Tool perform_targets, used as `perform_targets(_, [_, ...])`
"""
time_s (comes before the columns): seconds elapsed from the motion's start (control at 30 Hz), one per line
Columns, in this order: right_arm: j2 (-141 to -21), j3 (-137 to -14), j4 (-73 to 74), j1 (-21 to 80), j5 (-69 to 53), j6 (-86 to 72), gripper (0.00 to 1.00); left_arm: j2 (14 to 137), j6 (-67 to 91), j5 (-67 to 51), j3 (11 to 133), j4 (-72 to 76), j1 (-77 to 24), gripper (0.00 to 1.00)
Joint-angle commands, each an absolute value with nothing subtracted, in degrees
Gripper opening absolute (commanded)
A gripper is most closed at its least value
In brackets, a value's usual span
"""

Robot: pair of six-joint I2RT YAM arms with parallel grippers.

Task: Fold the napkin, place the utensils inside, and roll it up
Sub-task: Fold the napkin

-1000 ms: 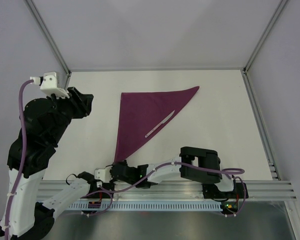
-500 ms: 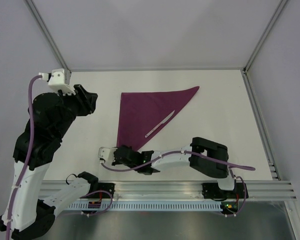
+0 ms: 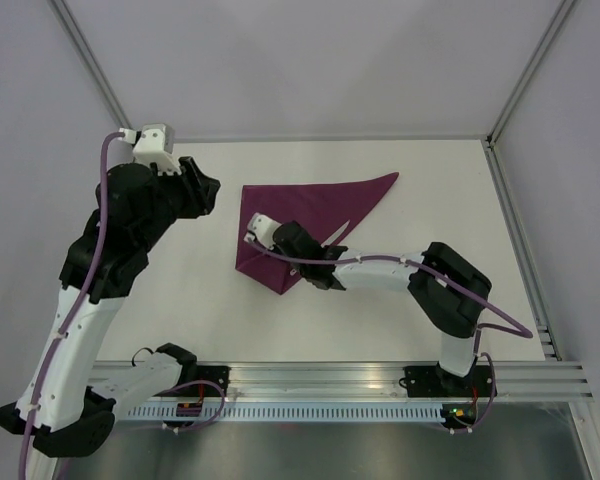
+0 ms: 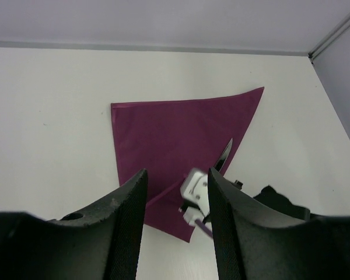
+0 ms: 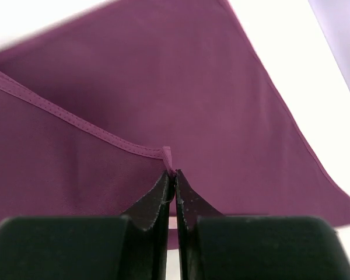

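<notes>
Right gripper (image 5: 175, 173) pinches napkin (image 3: 280, 205) corner — 1 knife (image 4: 223, 156) on it

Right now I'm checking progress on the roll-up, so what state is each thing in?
napkin: folded into a triangle, near corner lifted and doubled over itself.
knife: lying on the napkin, only partly visible.
right end effector: shut, pinching the napkin's corner.
left end effector: open, holding nothing, off to the left of the napkin.
</notes>
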State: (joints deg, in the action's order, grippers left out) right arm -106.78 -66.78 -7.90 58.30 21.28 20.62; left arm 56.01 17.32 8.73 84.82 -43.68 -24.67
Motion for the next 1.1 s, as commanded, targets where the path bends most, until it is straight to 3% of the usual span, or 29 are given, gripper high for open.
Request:
perform_targets(0.0, [-104.1,-66.1,-6.3,53.8,20.9,18.6,0.11,57.5,19.8,4.9,83.4,-38.9,-24.5,0.50])
perform_targets(0.47, [-105.1,-63.5,-8.1,44.7,21.4,18.6,0.10,64.0,21.8,-1.8,78.5,-32.9,-24.6,0.48])
perform_targets(1.07, [-106.7,-63.1,-8.0,40.4,21.0,17.8,0.09,71.5,24.5,-7.3,69.6,-24.2,-25.1,0.47])
